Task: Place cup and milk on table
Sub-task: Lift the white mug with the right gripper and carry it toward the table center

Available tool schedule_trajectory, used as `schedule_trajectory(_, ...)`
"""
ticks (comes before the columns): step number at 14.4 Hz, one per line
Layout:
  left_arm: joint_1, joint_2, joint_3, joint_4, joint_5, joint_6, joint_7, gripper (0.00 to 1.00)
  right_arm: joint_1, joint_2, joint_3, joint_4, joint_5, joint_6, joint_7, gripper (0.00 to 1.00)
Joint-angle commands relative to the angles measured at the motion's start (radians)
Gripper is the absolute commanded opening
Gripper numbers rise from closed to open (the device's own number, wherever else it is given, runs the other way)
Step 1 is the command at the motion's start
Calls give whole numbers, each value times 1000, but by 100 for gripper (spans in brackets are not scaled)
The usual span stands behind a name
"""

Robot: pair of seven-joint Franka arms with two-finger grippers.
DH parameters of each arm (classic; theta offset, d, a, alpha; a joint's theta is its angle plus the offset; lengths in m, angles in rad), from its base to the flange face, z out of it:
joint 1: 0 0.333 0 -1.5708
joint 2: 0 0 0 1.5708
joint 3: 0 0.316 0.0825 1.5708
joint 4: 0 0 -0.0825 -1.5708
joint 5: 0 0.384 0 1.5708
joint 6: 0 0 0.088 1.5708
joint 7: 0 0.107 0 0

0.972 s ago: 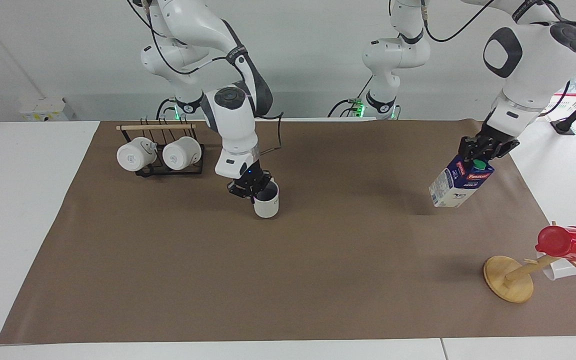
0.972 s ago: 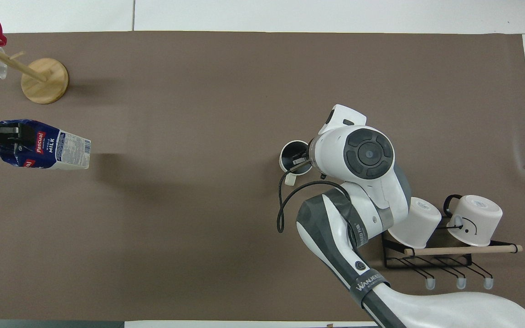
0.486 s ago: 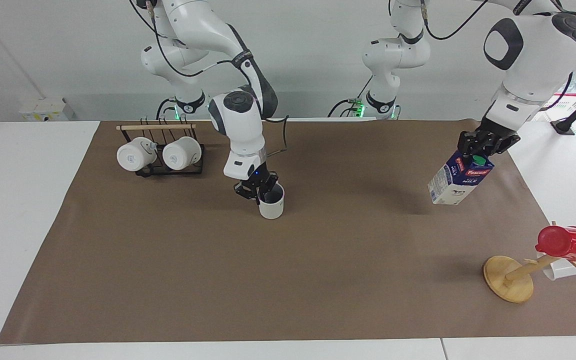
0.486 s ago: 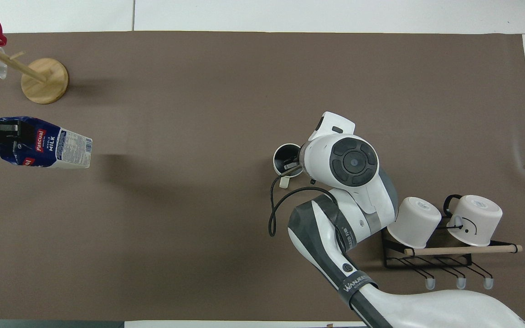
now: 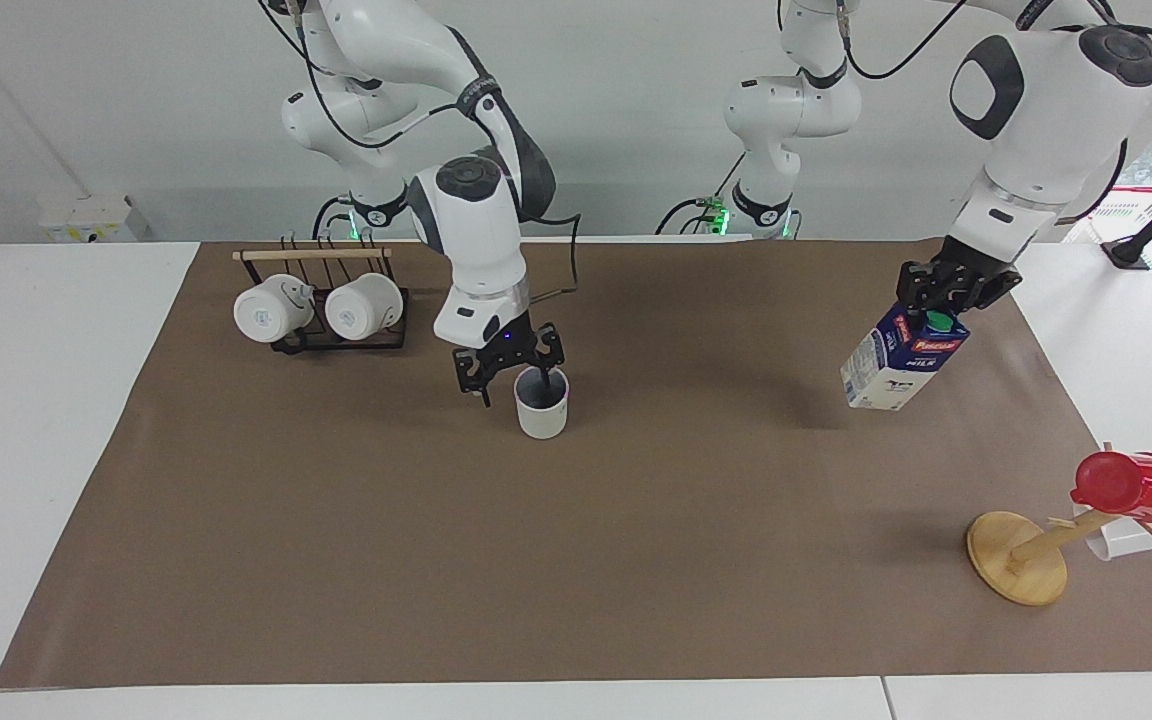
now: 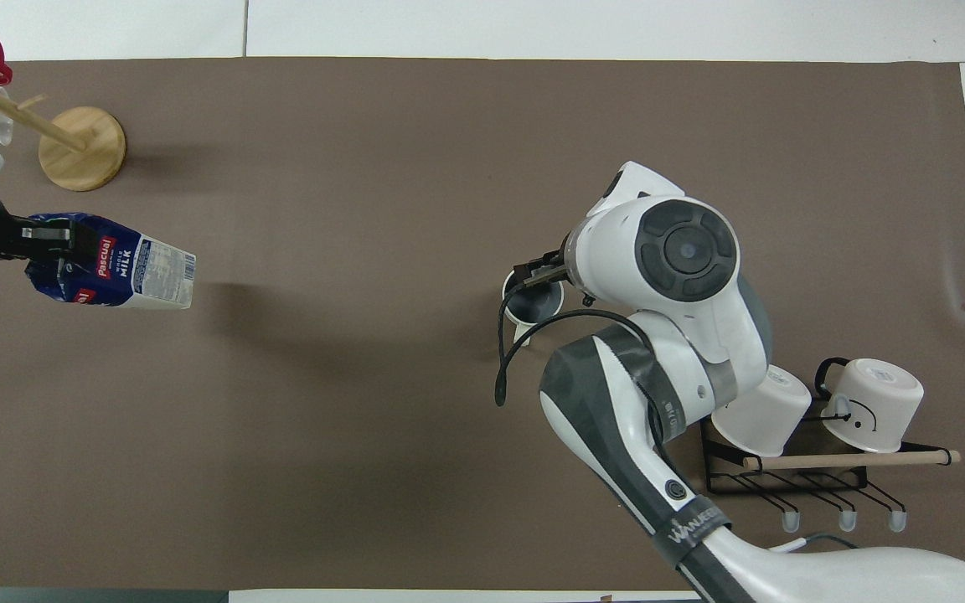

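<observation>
Black wire rack point(image 5: 336, 335) w/ two white mugs sits near the robots' edge of the table point(image 5: 576, 580), toward the right arm's end; not part of the job. Next along, the right gripper point(image 5: 514, 382) hangs low just above the cup point(image 5: 542, 412). Big change here: half a sec ago its fingers pinched the cup's rim, one finger inside, and now they're spread wide. One tip is at the mouth of the cup and the other is off to the side toward the rack, gripping nothing. The cup stands upright on the brown sheet on its own, roughly mid-length of the table and closer to the robots' edge than to the camera-side edge, handle toward the robots per the overhead view. So the cup half looks done; the right arm prob. just needs to lift clear w/o clipping the rim. Further along, the left gripper point(image 5: 948, 292) is pinched on the gable top of the milk point(image 5: 894, 365), by the green cap. The carton is tilted, base swung toward the table's middle, and it's airborne over the sheet near the left arm's end edge, shadow below it. It has drifted a bit inward vs. a sec ago but hasn't come down, so milk placement is what remains: needs righting, then lowering. Red cup point(image 5: 1131, 487) on the wooden stand point(image 5: 1018, 560) sits by the corner at the left arm's end, camera-side edge, untouched.
</observation>
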Motion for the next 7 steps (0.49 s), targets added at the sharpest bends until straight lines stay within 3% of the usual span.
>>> schedule_trajectory(1, -100, -4, -2, 11, 57, 8, -119, 0, -88, -21, 1, 131, -10, -164, 25, 100)
schedule_trajectory(5, -183, -1, -10, 11, 53, 25, -190, 0, -232, -38, -1, 268, -41, -331, 22, 100)
schedule_trajectory(7, -218, 4, -13, 5, 47, 42, -217, 0, -296, -69, -1, 283, -53, -371, 14, 100)
